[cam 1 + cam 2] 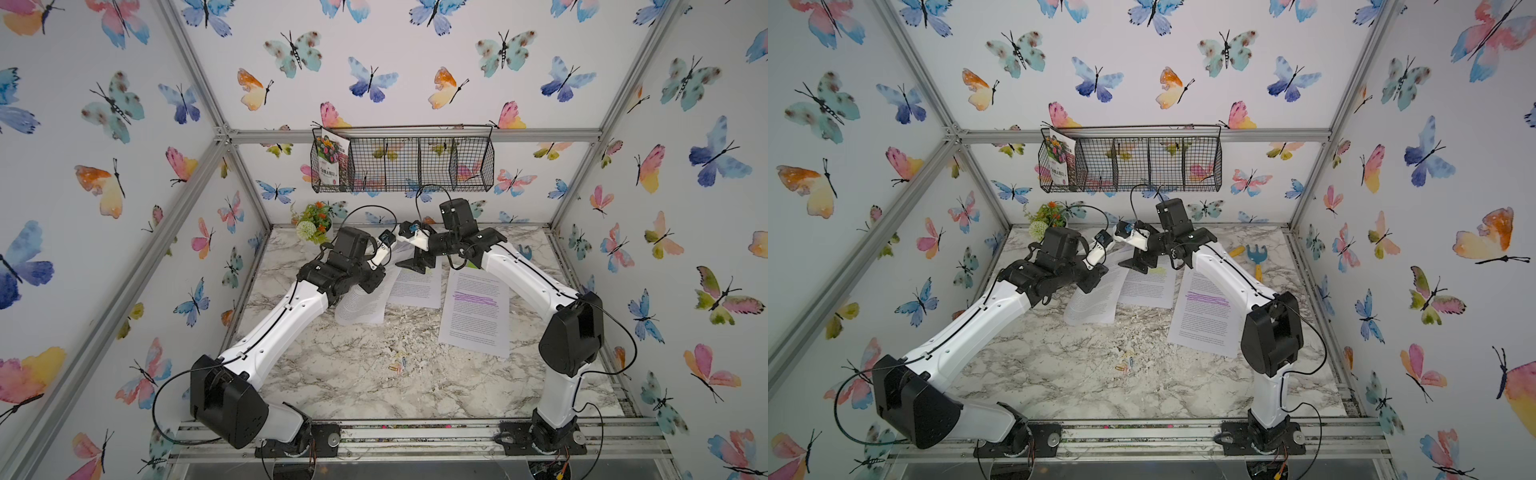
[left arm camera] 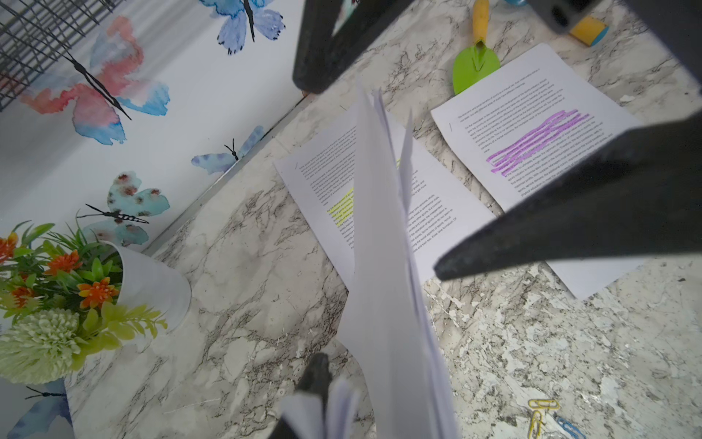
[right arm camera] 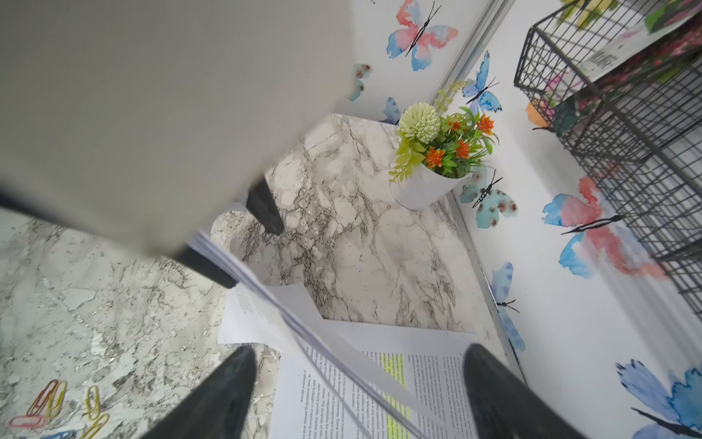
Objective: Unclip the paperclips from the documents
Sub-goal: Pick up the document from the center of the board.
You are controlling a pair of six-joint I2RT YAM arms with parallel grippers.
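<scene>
Between the spread fingers of the right pincer point(image 3: 359, 351), an unhighlighted document point(image 2: 380, 266) hangs edge-on, its corner pinched by the left pincer point(image 3: 249, 252) just beyond. By the look of it, the last unclipping is in hand. Two more documents lie flat on the marble table point(image 1: 332, 374), one yellow-highlighted point(image 1: 415, 286) beneath the right pincer and one purple-highlighted point(image 1: 473, 316) beside it, making three in all. No clip shows on the lifted sheaf. The next move calls for finding it along the held edge and sliding it off without tearing pages. Well back from both pincers, towards the arms' bases, at least five loose paperclips point(image 3: 49, 403) lie clustered: yellow, orange, pink, blue.
</scene>
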